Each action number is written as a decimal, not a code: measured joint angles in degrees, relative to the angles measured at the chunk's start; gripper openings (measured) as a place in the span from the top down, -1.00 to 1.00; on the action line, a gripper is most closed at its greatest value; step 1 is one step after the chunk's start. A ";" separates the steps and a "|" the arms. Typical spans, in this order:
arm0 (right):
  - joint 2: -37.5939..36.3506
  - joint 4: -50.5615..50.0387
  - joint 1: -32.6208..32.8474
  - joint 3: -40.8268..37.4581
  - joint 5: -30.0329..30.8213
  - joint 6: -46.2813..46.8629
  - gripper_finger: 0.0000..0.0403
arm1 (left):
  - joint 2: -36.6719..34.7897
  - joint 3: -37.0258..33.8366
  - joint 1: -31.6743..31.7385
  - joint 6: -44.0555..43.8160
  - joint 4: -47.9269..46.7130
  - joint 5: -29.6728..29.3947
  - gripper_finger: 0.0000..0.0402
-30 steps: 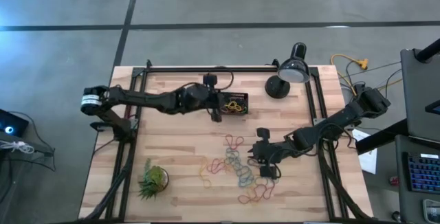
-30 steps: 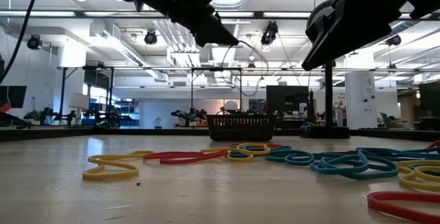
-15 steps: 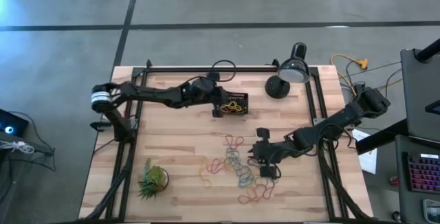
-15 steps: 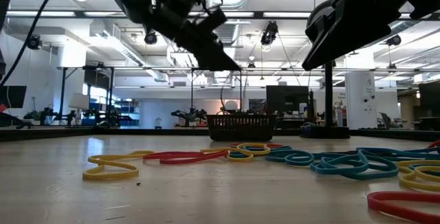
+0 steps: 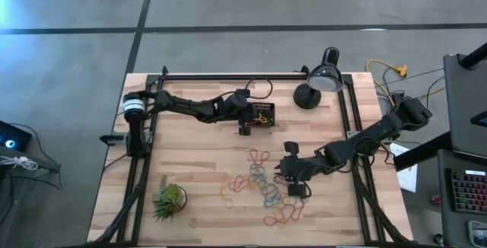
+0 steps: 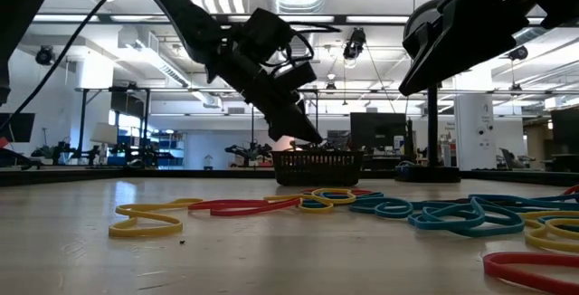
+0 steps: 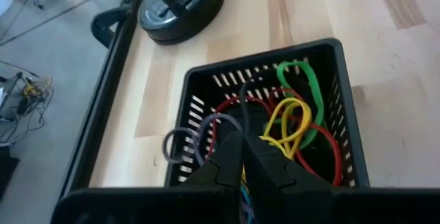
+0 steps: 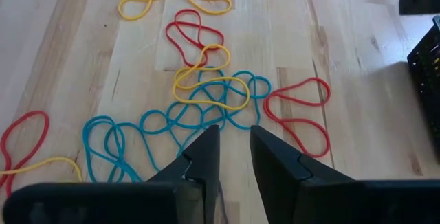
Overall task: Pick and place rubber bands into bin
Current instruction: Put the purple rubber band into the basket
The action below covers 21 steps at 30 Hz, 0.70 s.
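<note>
Left gripper [image 7: 245,150] lowered over bin [image 7: 336,80]

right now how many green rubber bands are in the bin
1 shows: a green rubber band lying against the far wall of the bin, beside the yellow and red ones. The left gripper may hide others.

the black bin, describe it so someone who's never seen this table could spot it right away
Start at the wooden table's far edge, by the black round-based desk lamp. Just toward the left arm's side of the lamp sits the small black rectangular slotted-wall bin, with the left hand at its edge. Unlike the lamp, it is an open tray holding red, yellow and green rubber bands.
</note>
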 joint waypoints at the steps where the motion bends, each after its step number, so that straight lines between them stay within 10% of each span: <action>1: 0.00 0.01 0.01 0.00 0.00 0.00 0.63 | 0.25 0.03 -0.03 0.02 0.02 -0.07 1.00; 21: 0.00 -0.27 0.02 0.00 0.00 0.00 0.64 | 0.02 -0.01 -1.04 -1.73 -1.00 -0.49 0.54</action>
